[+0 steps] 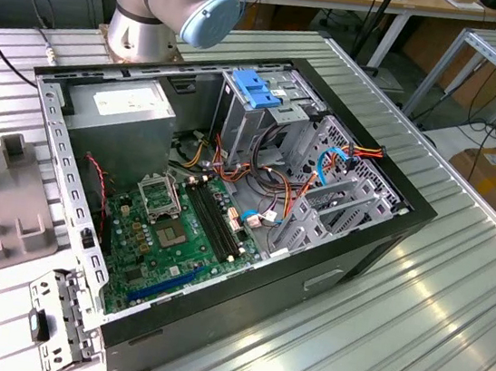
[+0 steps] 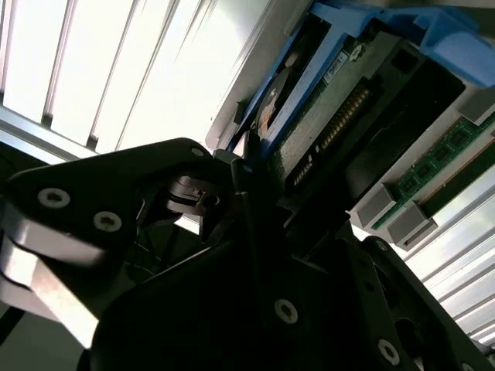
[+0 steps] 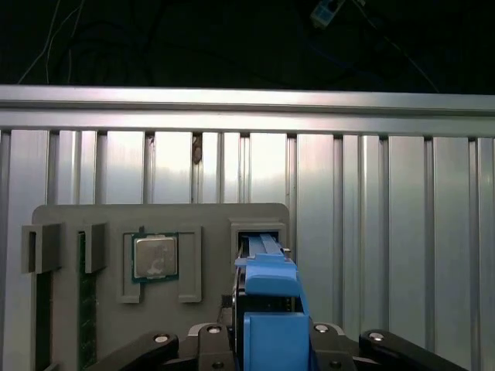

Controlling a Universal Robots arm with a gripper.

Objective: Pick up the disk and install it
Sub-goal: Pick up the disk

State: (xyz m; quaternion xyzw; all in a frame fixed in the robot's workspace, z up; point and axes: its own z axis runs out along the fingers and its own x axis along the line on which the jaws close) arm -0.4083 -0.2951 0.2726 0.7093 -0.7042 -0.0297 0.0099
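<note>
Disk (image 3: 271, 309) sits dead centre in the end effector (image 3: 272, 344) in the first wrist view, standing on edge with its bright blue carrier rail facing the camera. Black linkages sit tight against it on both sides, so the end effector reads as clamped on the disk. The far end of the disk lines up with a slot in the grey holder tray (image 3: 209, 220); I can't tell whether that end is inside the slot or just clear of it.

The second wrist view gives the same grip from the side (green circuit-board face and connector row visible): disk (image 2: 340, 100), with one black fingertip (image 2: 249, 182) lying along the blue rail. A memory stick (image 2: 433, 166) rests in grey clips at the far side of the tray from the disk.

Also in the tray: a processor chip (image 3: 155, 257), seated in its own recess, well apart from the disk slot.

In the exterior view the open computer case (image 1: 409, 216) lies on its side on the ribbed metal worktop (image 1: 373, 348), with the motherboard (image 1: 168, 239) exposed. The drive cage has a light-blue latch piece (image 1: 256, 88) on top. The arm's base (image 1: 176, 2) stands behind the case. The holder tray (image 1: 7, 209) is on the exterior view's left, beside the case.
</note>
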